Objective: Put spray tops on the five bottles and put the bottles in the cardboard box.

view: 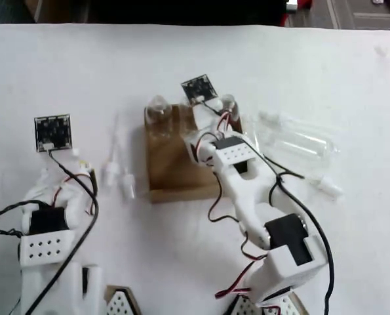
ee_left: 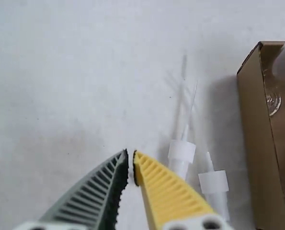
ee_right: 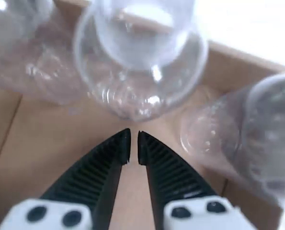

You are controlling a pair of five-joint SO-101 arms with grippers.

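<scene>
The cardboard box (view: 172, 172) lies in the middle of the table, with clear bottles (view: 158, 108) standing at its far end. My right gripper (ee_right: 133, 141) hangs inside the box, shut and holding nothing, just short of a clear bottle (ee_right: 137, 62); two more bottles (ee_right: 27, 62) (ee_right: 247, 129) flank it. Two white spray tops (view: 111, 172) (view: 126, 185) lie left of the box. My left gripper (ee_left: 131, 165) is shut and holding nothing, over bare table beside those spray tops (ee_left: 181, 153) (ee_left: 213, 182). Clear bottles (view: 299, 141) lie on their sides right of the box.
Another white spray top (view: 329, 186) lies on the table right of the right arm. The box's wall (ee_left: 255, 143) stands beyond the spray tops in the left wrist view. The white table stretches open at the far left and along the back.
</scene>
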